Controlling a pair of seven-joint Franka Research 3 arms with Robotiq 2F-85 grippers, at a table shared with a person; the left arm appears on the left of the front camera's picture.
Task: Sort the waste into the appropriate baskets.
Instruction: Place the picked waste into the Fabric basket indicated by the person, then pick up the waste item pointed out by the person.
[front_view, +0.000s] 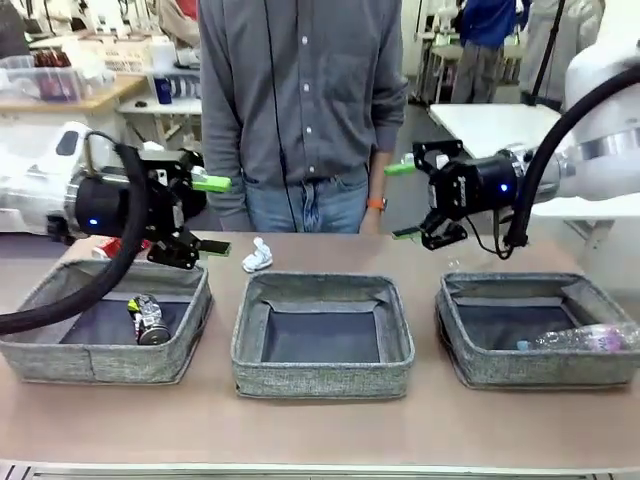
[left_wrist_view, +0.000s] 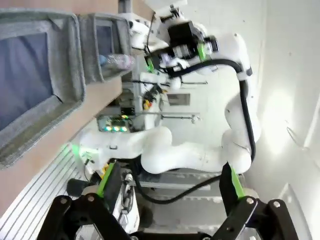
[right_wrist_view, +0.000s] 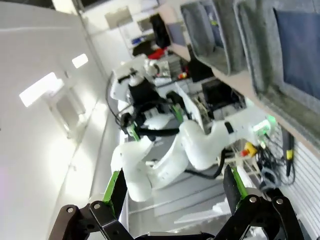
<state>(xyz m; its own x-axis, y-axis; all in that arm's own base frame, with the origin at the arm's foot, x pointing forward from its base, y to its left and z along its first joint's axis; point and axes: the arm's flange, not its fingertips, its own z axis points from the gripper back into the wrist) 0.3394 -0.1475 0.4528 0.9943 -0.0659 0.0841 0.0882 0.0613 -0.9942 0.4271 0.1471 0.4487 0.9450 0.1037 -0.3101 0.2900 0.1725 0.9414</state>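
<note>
Three grey woven baskets in a row on the tabletop (front_view: 320, 430): left basket (front_view: 100, 362), middle basket (front_view: 322, 380), right basket (front_view: 540, 372). In the left one, dark drink can (front_view: 148, 320), lying tilted. In the right one, clear plastic bottle (front_view: 585, 338) on its side, toward 4 o'clock. Crumpled white paper wad (front_view: 257, 256) on tabletop, 11 o'clock of middle basket.

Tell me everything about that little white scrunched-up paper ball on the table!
The small white paper wad is crumpled into an uneven lump full of folds and creases, a bit taller than it is wide. It sits on the tan table near the far edge, just behind the gap between the left grey woven basket and the middle basket. Only the table touches it. The left arm's open tool is high above the table, well apart from it.
</note>
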